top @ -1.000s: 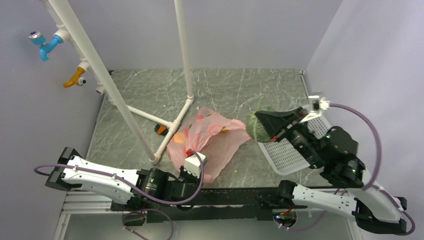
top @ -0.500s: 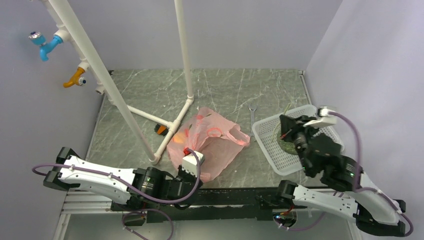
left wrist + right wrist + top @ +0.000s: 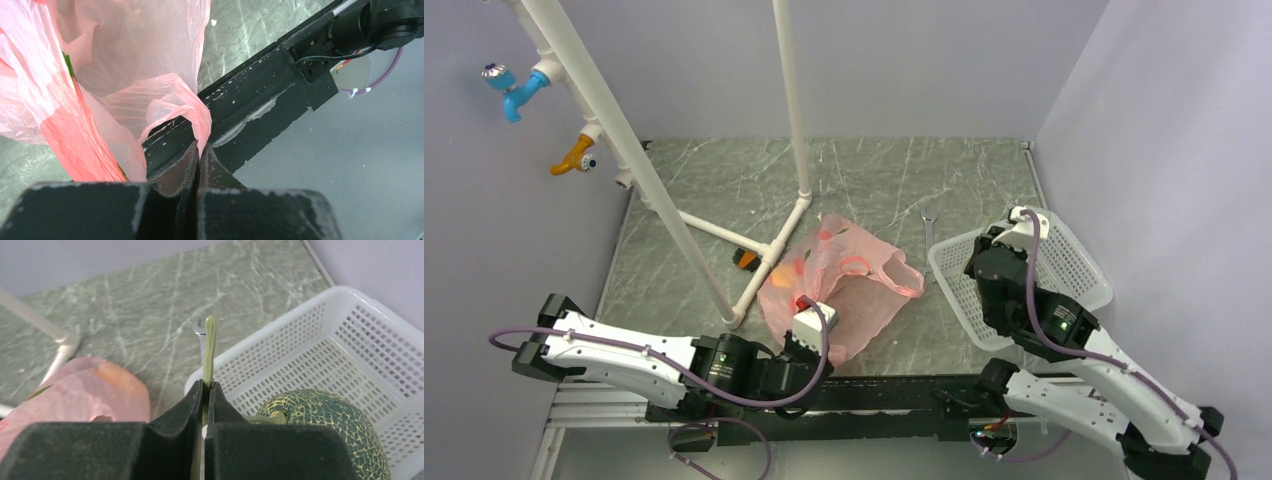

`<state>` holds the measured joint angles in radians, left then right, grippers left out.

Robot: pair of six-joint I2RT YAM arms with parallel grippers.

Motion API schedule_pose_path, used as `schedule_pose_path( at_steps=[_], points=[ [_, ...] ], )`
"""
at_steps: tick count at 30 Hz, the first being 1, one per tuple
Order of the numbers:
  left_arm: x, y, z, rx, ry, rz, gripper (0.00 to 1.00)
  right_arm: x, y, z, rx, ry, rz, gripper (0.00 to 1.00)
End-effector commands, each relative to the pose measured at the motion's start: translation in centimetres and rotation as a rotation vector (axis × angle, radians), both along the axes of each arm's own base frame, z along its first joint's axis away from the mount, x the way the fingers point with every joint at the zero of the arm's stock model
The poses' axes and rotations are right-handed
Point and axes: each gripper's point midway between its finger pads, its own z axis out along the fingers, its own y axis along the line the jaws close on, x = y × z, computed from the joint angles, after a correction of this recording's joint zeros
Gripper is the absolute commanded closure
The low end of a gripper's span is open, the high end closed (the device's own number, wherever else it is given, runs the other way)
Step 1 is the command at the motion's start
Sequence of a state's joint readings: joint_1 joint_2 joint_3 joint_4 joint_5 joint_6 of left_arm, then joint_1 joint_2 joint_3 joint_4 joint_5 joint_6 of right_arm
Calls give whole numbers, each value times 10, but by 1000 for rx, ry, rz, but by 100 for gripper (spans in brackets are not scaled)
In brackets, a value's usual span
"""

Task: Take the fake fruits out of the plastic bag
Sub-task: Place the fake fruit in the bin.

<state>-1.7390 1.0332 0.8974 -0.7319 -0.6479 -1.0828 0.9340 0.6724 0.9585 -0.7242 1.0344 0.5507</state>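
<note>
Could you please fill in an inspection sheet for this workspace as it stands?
Surface: marbled green table, no spill seen.
Job's things: pink bag crumpled, orange shape showing through; melon held over white basket.
Clutter: wrench, brush.
Grippers: left gripper shut on bag; right gripper shut on melon's stem.
Cables: purple cables along both arms, none snagged that I can see.
Surroundings: white pipe frame, blue tap, orange tap.
</note>
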Motion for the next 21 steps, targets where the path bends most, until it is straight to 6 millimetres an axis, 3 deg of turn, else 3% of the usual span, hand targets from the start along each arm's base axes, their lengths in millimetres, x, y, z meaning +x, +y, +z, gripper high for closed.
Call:
schedule_pose_path(
  at_steps=[1, 8, 13, 16, 21],
  points=[
    [-4, -14, 17, -38, 8, -13, 100, 20, 3, -20, 38, 56, 38, 100],
    [-8, -24, 19, -54, 6, -39, 100, 53, -11, -73, 113, 235, 19, 100],
    [-11, -27, 20, -45, 16, -50, 100, 68, -7, -108, 191, 332, 37, 100],
    [-11, -25, 17, -33, 11, -50, 100, 75, 2, -117, 224, 345, 84, 100],
    [-10, -25, 21, -73, 23, -41, 100, 76, 10, -110, 243, 349, 120, 76]
  ],
)
